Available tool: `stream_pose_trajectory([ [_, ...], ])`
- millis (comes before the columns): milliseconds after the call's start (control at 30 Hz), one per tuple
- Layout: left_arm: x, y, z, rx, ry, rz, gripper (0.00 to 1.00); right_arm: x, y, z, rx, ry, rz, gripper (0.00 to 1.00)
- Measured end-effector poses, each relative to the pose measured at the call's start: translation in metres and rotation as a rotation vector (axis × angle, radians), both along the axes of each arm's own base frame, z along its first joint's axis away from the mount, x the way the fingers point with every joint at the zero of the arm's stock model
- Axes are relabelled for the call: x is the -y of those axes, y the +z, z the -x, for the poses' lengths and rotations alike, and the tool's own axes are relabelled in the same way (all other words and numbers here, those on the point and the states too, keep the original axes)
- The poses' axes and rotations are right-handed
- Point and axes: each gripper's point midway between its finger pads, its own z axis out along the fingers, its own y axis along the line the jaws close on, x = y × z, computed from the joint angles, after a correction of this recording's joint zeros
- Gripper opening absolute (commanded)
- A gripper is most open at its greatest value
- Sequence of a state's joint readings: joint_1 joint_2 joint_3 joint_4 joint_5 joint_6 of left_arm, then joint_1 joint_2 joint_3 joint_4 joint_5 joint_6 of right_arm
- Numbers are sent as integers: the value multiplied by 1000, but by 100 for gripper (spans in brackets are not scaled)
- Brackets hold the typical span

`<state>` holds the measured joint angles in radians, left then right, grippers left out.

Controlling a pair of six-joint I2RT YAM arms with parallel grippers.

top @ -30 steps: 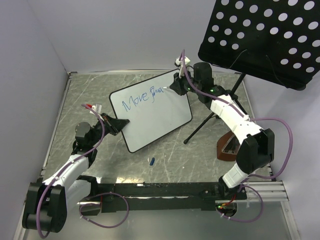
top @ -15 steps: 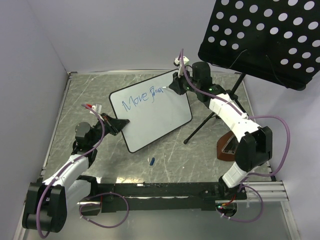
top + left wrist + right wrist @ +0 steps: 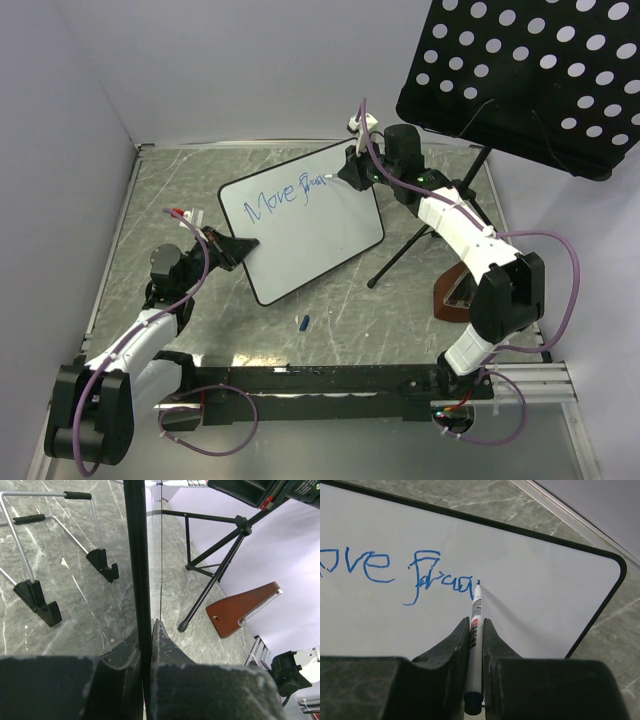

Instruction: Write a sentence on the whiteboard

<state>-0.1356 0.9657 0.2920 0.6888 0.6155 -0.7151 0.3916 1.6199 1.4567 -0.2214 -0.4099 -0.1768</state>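
The whiteboard (image 3: 310,235), white with a thin black rim, lies tilted in the middle of the table. Blue writing (image 3: 285,193) along its top reads "Move" and a partial second word; it also shows in the right wrist view (image 3: 420,572). My right gripper (image 3: 352,168) is shut on a white marker (image 3: 475,615) whose blue tip touches the board at the end of the writing. My left gripper (image 3: 238,247) is shut on the board's left rim, seen edge-on in the left wrist view (image 3: 139,570).
A black perforated music-stand panel (image 3: 520,70) hangs over the back right, its tripod legs (image 3: 410,250) beside the board. A brown wooden metronome (image 3: 455,295) stands at right. A blue marker cap (image 3: 303,322) lies near the front. Wire stand legs (image 3: 55,555) show under the board.
The right arm has shifted very slightly and the last letters of the second word have grown a little. The left arm and board have not moved.
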Motion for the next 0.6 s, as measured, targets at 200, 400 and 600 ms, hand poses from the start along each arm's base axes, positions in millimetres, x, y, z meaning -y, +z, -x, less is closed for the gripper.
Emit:
stream_pose_trajectory([
  [200,0,-1,0,-10,4,5,1,1,-9,3,-18,4,6,0],
  [400,-1,-1,-1,-16,7,8,1,1,-12,4,-25,5,9,0],
  [600,-1,-1,-1,-16,7,8,1,1,-12,4,-25,5,8,0],
])
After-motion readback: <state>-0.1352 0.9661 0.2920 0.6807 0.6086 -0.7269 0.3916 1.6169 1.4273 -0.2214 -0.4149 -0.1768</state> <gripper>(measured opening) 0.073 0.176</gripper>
